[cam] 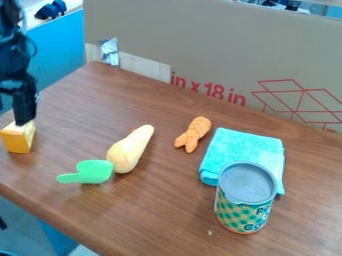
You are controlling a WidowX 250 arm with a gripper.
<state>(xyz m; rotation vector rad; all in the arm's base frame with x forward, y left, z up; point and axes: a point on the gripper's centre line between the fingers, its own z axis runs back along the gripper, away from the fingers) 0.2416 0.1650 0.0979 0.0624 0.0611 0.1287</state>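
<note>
The black end effector (25, 120) is at the far left of the counter (160, 212), pointing down. Directly under it, at 6 to 7 o'clock and apparently touching, is one yellow block (17, 138). Whether the end effector is apart, together or clamped on the block, I cannot tell. The block's long axis is unclear. There is one arm, the nearer to everything.

From the block, one pale squash-shaped toy (131, 148) lies at 3 o'clock, its narrow end towards 1 o'clock. One green scoop (93, 172) is at 4 o'clock, beside the toy's fat end. Farther right are one orange toy (194, 134), one turquoise cloth (242, 147) and one lidded can (245, 200), upright.
</note>
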